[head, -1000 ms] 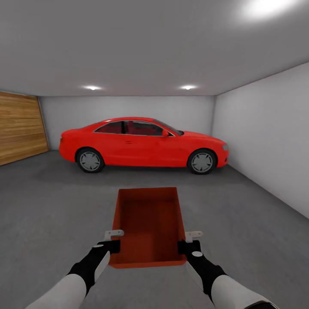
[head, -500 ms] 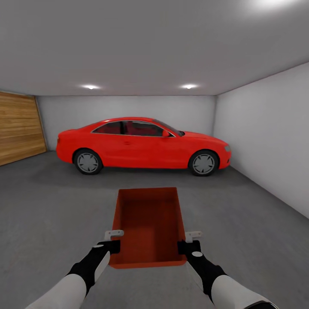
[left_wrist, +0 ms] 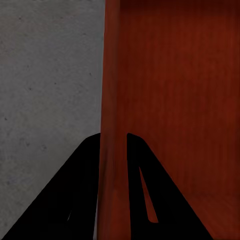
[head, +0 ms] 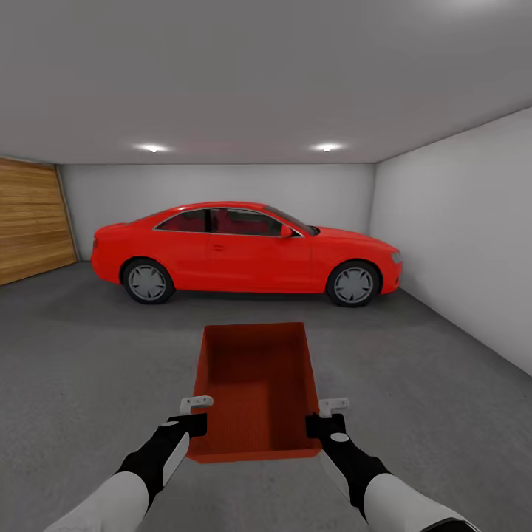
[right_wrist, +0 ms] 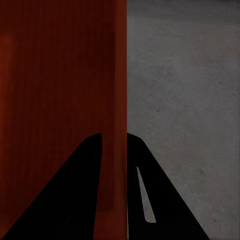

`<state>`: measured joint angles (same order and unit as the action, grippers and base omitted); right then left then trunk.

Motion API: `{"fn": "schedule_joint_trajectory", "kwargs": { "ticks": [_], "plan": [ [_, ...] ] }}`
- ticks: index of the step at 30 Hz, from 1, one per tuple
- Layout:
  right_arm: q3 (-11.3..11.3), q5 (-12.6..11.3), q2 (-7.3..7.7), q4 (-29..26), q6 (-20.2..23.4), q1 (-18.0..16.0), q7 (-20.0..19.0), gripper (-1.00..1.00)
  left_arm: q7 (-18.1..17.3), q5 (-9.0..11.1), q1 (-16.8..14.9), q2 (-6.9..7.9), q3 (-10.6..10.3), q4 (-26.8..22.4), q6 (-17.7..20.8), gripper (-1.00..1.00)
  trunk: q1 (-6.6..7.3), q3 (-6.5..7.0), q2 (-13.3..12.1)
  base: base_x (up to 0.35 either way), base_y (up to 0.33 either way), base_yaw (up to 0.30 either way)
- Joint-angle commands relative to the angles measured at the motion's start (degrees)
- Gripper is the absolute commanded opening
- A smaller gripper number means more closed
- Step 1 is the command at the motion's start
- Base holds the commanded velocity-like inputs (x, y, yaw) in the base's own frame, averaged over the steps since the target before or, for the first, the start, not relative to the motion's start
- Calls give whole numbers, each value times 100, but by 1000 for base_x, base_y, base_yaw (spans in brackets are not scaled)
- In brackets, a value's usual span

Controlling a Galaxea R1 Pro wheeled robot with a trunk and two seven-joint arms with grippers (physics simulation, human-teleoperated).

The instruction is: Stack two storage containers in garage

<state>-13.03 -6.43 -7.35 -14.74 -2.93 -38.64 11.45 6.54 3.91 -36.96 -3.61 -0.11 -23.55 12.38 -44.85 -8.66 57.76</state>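
I hold one orange-red storage container (head: 255, 388), open-topped and empty, out in front of me above the dark grey concrete floor (head: 89, 369) of the garage. My left gripper (head: 193, 423) is shut on the container's left wall near its near corner; the left wrist view has that wall (left_wrist: 112, 100) running between the two dark fingers (left_wrist: 85, 190). On the opposite side, my right gripper (head: 324, 424) is shut on the right wall, whose edge (right_wrist: 120, 90) passes between its fingers (right_wrist: 145, 190) in the right wrist view.
A red car (head: 244, 251) is parked side-on across the back of the garage. A pale grey wall (head: 458, 236) runs along the right, a wooden garage door (head: 29, 225) stands at the left. Bare concrete lies between me and the car.
The car and the back wall have grown a little larger and spread outward, so the camera has moved forward. The container and both grippers keep their place in the view.
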Motion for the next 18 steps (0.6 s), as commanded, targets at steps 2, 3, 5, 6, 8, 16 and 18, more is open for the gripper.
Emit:
{"fn": "schedule_joint_trajectory", "kwargs": {
  "ticks": [2,3,5,6,8,16,18],
  "plan": [
    [170,28,6,-64,-38,-12,50,-100,84,-49,4,94,-6,0,45,-100,-4,-9,5,321,0,0],
    [170,28,6,-64,-39,-12,50,-100,84,-49,4,95,-6,0,45,-100,-4,-9,5,321,0,0],
    [168,28,6,-64,-40,-12,50,-100,84,-49,4,93,-6,0,45,-100,-4,-9,5,321,0,0],
    [169,28,6,-64,-41,-12,50,-100,84,-49,4,91,-6,0,45,-100,-4,-9,5,321,0,0],
    [170,28,6,-64,-41,-12,47,-100,84,-49,4,95,-6,0,45,-100,-4,-9,5,321,0,0],
    [170,28,5,-64,-36,-12,42,-100,84,-48,4,88,-6,0,45,-100,-4,-9,5,321,0,-122],
    [170,28,3,-64,-34,-12,42,-100,84,-48,4,88,-6,0,45,-100,-4,-9,5,322,0,-278]
  ]
}}
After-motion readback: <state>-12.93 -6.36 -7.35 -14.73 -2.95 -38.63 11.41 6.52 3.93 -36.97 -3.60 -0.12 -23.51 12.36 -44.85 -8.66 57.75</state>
